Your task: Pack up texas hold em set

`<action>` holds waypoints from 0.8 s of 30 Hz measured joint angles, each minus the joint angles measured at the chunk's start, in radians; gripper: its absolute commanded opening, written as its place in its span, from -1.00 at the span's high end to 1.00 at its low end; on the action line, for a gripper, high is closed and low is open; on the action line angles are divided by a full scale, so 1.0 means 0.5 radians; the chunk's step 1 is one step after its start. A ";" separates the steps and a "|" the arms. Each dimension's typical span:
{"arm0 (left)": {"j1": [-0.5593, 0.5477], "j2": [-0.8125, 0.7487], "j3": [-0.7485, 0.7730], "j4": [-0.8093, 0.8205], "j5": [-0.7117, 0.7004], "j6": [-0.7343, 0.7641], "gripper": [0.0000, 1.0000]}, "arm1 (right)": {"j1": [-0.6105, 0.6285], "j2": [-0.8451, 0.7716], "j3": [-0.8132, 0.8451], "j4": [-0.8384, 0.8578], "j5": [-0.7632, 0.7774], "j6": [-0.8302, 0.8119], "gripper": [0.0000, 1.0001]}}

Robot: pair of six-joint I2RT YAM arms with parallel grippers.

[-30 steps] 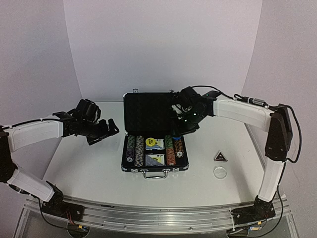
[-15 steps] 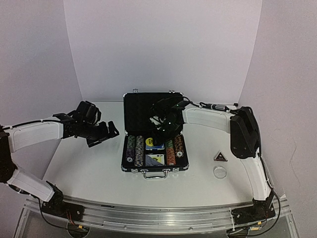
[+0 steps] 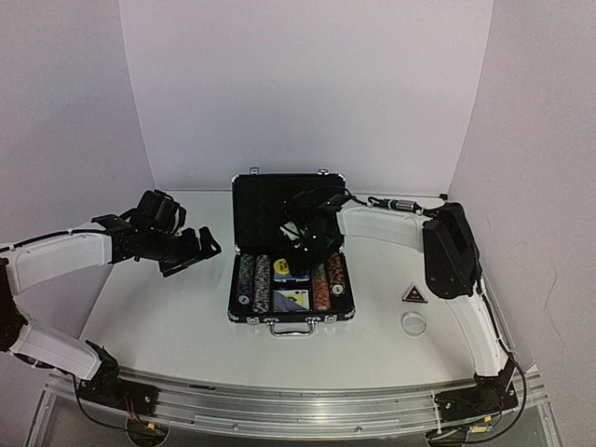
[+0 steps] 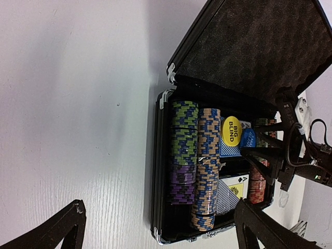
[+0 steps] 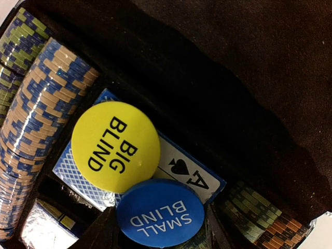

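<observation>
The right pincer point(image 3: 303, 248) hangs over the case point(image 3: 251, 317) with the blue disc point(image 5: 160, 212) between its tips, grip unclear, and the triangle point(image 3: 413, 294) and clear disc point(image 3: 413, 323) lie right of the case, nearer that arm.

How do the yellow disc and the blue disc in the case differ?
The yellow disc reads BIG BLIND; the blue disc reads SMALL BLIND. The yellow disc lies on a card deck, while the blue disc sits between the fingers of the right gripper. Both are round and similar in size.
</observation>
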 measured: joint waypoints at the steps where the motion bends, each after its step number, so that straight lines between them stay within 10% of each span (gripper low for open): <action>1: 0.000 0.000 0.000 0.000 0.000 0.000 -0.99 | 0.002 0.000 0.000 0.004 0.013 -0.008 -0.23; 14: 0.000 0.000 0.000 -0.001 0.000 0.000 -1.00 | 0.011 0.007 0.045 -0.001 0.080 -0.029 -0.42; 24: 0.000 -0.017 0.000 -0.001 0.000 -0.001 -0.99 | 0.003 -0.336 -0.193 -0.003 0.074 0.071 -0.94</action>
